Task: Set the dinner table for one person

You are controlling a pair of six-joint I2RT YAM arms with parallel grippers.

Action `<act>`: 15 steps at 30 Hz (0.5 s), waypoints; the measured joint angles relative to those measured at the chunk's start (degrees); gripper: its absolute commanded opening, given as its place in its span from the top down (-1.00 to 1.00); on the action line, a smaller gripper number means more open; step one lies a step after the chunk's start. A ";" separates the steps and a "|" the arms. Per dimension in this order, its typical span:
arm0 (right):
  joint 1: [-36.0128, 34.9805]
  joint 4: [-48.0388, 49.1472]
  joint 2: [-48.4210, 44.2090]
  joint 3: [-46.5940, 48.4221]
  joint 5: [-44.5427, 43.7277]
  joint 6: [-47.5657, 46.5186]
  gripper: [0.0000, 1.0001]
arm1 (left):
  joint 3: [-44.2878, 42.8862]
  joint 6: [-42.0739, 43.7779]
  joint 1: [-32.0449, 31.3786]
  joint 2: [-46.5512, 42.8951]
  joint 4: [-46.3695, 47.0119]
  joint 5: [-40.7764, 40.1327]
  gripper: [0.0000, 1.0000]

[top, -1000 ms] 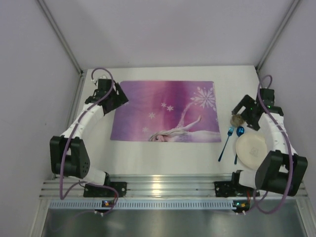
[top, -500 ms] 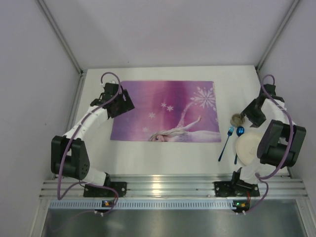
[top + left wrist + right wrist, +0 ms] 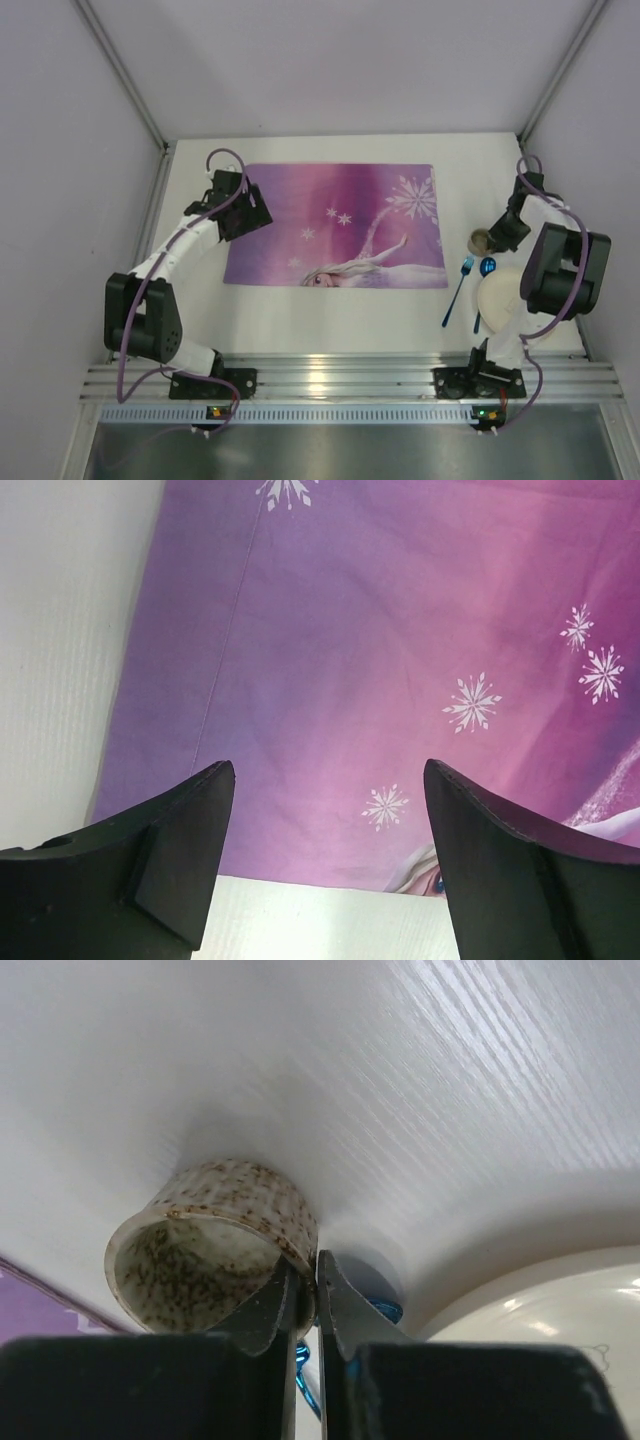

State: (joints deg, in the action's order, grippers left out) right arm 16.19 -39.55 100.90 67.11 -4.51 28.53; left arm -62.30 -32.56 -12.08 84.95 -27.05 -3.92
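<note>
On the white dinner table [image 3: 300, 315], at its right side, stands a speckled beige cup [image 3: 481, 240]. My right gripper [image 3: 497, 235] is shut on the cup's wall. In the right wrist view one finger is inside the cup [image 3: 215, 1230] and the other outside, with the gripper [image 3: 308, 1272] pinching the rim. A cream plate [image 3: 503, 300], a blue fork [image 3: 459, 290] and a blue spoon [image 3: 486, 266] lie just in front of the cup. My left gripper [image 3: 252, 212] hangs open over the left end of the purple placemat [image 3: 335, 225], holding nothing.
The placemat [image 3: 400, 630] covers the table's middle, with bare white table [image 3: 60, 630] to its left. The plate's rim [image 3: 540, 1305] and the blue spoon bowl [image 3: 385, 1310] sit close beside the right fingers. Grey walls and an aluminium rail [image 3: 320, 380] bound the table.
My right gripper moved onto the cup and closed from wide open onto its rim. The left gripper shifted a little right, over the placemat's edge, and stayed open.
</note>
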 measured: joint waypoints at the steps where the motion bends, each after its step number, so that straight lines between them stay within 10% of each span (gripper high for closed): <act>1: -0.33 0.00 0.09 0.59 -0.17 0.00 1.00 | -0.24 0.20 0.00 0.33 -0.17 0.04 -0.63; 12: -15.23 -2.25 0.79 16.37 -7.04 0.79 1.00 | -7.21 2.91 -0.28 4.22 -0.98 0.33 -0.67; 15: -22.25 -2.10 3.98 23.17 -6.08 1.77 1.00 | -7.96 3.69 -0.70 4.33 -1.33 0.31 -0.97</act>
State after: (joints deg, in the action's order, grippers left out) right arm -6.07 -41.65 104.88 90.28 -10.59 30.30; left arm -70.26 -28.86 -12.78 89.27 -28.38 -3.62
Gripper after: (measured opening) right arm 0.043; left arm 0.920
